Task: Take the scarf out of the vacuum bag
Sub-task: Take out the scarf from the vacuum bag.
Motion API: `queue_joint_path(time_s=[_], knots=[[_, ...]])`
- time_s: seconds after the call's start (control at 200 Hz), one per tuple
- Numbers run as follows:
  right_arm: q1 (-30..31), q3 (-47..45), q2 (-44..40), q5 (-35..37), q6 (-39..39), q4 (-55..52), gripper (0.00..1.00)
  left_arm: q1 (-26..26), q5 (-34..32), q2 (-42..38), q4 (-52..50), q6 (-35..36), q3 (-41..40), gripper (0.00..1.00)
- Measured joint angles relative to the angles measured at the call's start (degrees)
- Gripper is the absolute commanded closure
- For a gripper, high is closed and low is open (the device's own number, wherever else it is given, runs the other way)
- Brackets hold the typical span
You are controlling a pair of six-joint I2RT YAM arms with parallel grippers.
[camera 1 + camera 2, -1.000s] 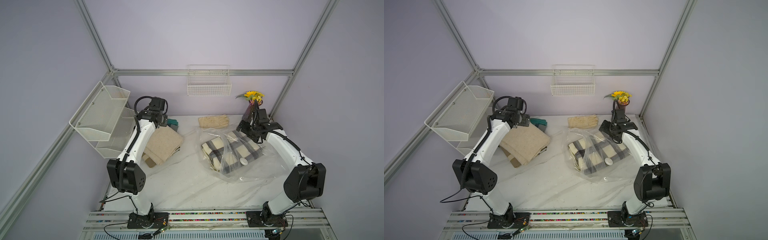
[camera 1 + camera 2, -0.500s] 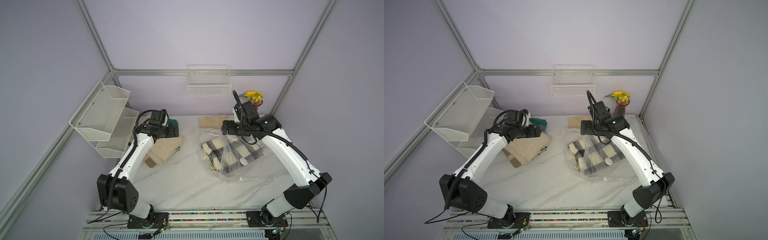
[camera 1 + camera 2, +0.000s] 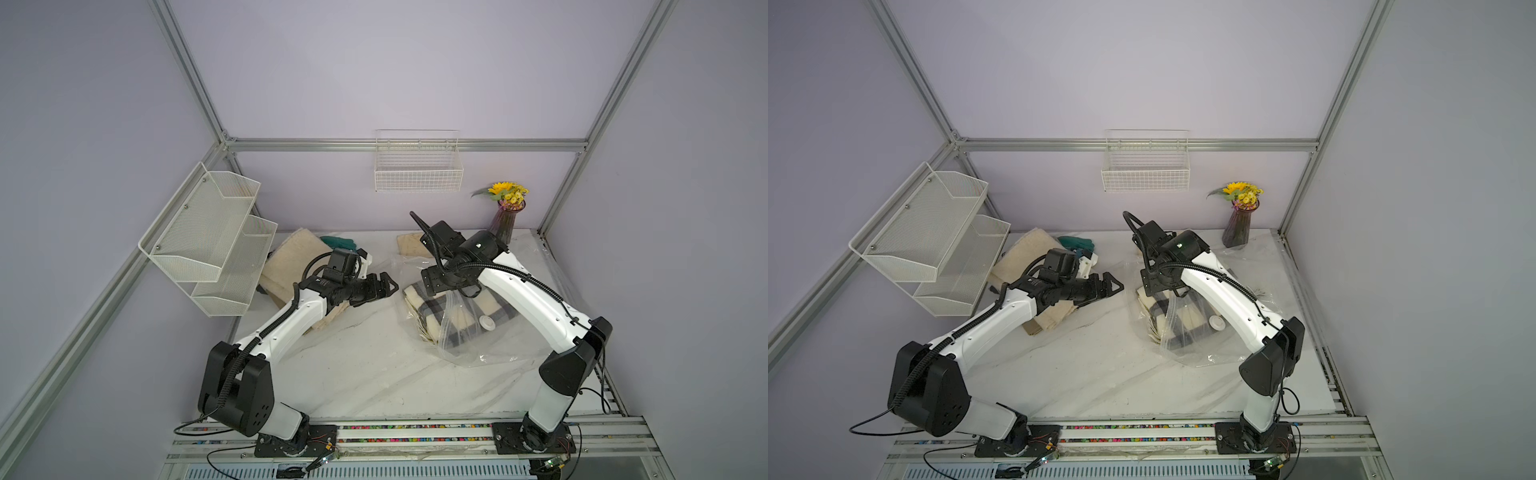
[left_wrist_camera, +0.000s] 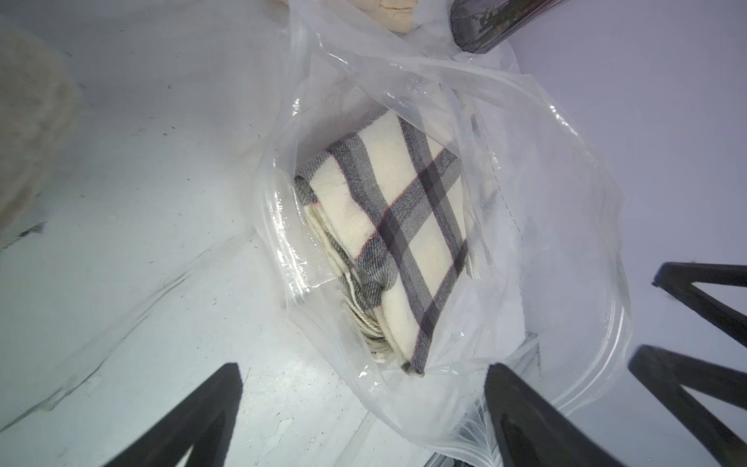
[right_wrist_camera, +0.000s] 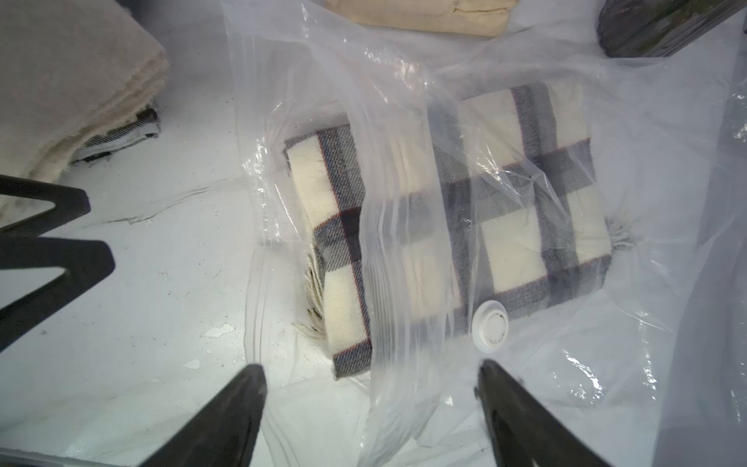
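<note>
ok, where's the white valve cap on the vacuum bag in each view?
Top view: valve cap on the vacuum bag, over the plaid scarf at its near edge.
Top view: valve cap, same spot on the bag.
Left wrist: not visible.
Right wrist: valve cap at the scarf's near edge.
Shared landmark: the plaid scarf, seen in all four.

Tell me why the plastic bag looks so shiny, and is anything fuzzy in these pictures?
Right wrist view: the vacuum bag throws white glints off its wrinkles and hazes the scarf beneath. Left wrist view: the scarf shows sharp through the bag's mouth, but the folded beige cloth at the edge is blurred. Both top views: light is even, shadows faint.
</note>
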Motion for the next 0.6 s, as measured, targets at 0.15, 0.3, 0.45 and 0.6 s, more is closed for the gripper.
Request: queue_joint_path(time_s=[0.15,0.3,0.45,0.6], knots=[[0.4,-1.2,1.0,3.7,-0.8,-0.5,0.27,-1.3,1.6,0.0,2.6,-1.6,0.0,0.05],[0.4,-2.7,1.1,6.6,-1.3,-0.9,0.50,-1.7,2.3,0.7,3.9,-2.2,0.0,0.05],[0.6,-2.9,1.5,8.0,-2.1,-1.0,0.89,-2.3,2.4,2.2,4.5,-3.0,0.0,0.04],[0.7,-2.9,1.5,8.3,-2.2,-0.9,0.98,-2.6,2.4,2.8,4.7,-3.2,0.0,0.04]])
